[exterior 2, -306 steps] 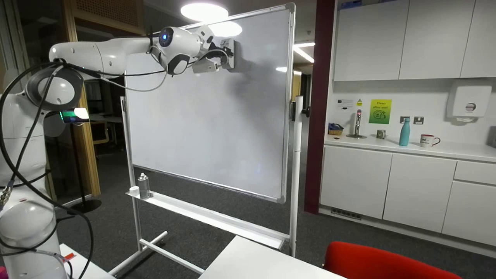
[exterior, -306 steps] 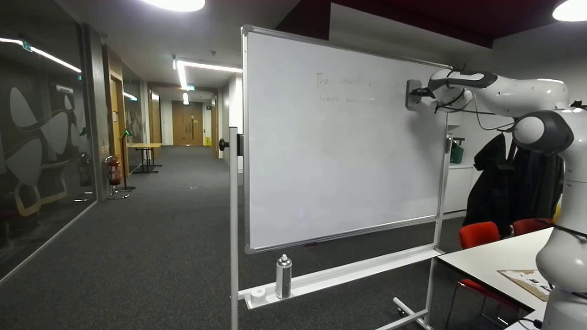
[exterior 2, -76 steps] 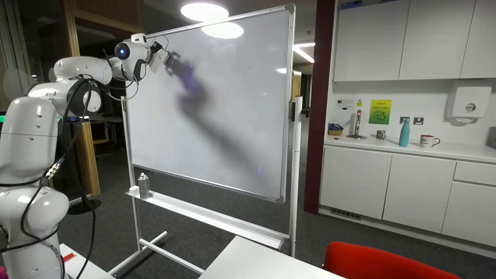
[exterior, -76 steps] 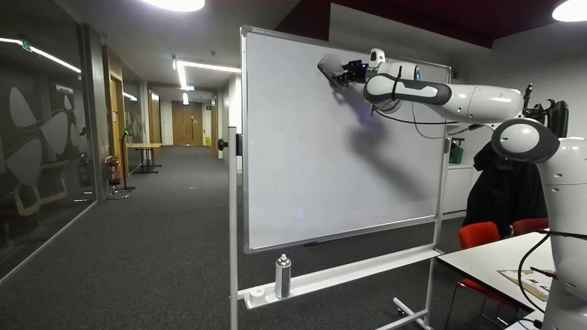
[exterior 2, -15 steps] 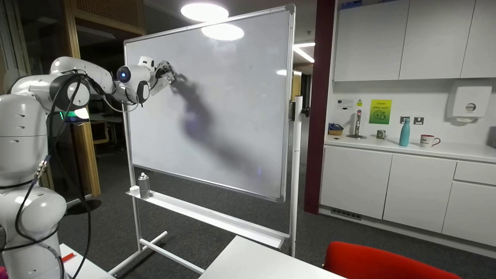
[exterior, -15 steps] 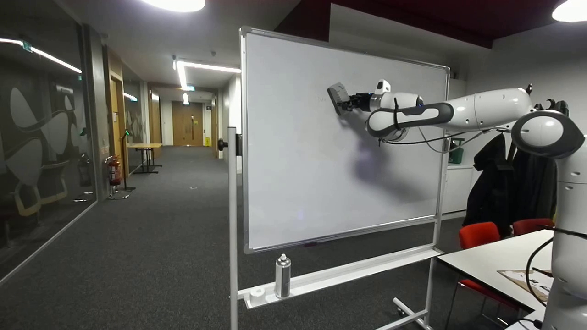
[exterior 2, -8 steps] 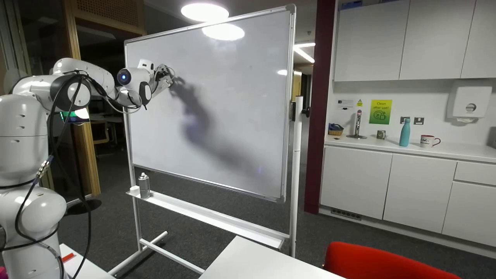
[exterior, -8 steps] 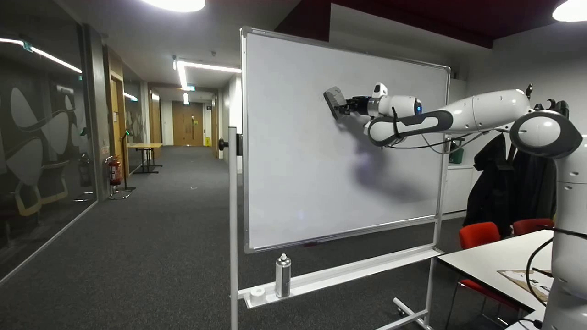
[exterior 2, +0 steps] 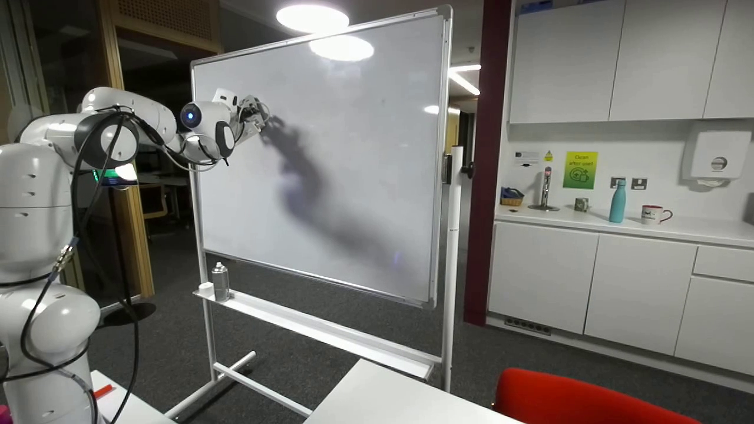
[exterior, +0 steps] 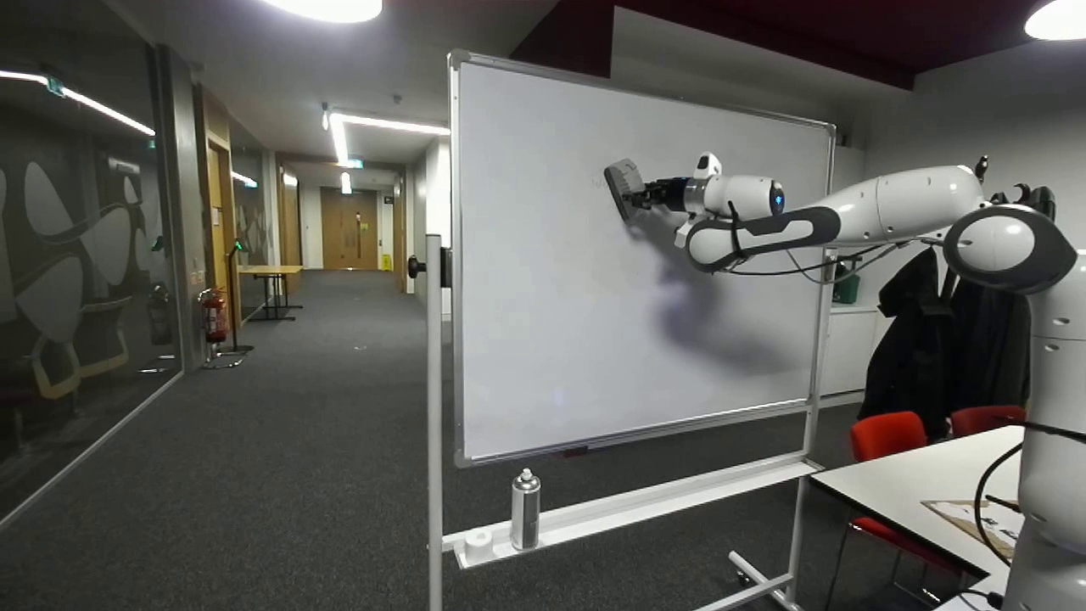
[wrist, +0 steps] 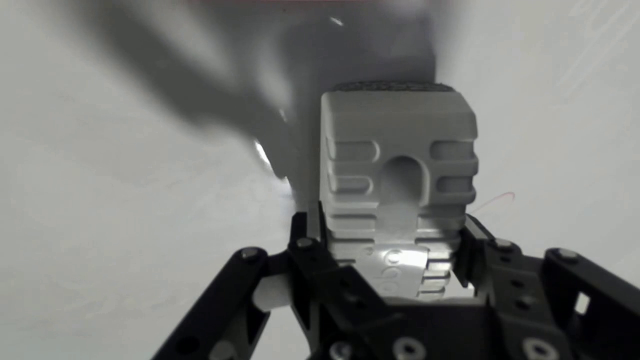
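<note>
"How does the gripper (wrist: 392,225) stand?"

"Parted by the width of a grey whiteboard eraser (wrist: 400,125), its fingers (wrist: 300,230) clasping both sides."

"And where is that eraser?"

"Before the upper half of the whiteboard (exterior: 551,339) in both exterior views, its dark felt side (wrist: 395,86) toward the surface. Whether the two touch can't be told."

"What lies around it?"

"A thin red stroke (wrist: 500,195) just beside one finger. Well below, a silver spray can (exterior: 525,513) stands upright on the tray (exterior: 679,498), a white roll (exterior: 478,545) next to it."

Black claw (wrist: 393,225) gripping grey eraser (wrist: 400,120), whiteboard (wrist: 150,225) behind, thin red stroke (wrist: 493,199) just beside
</note>
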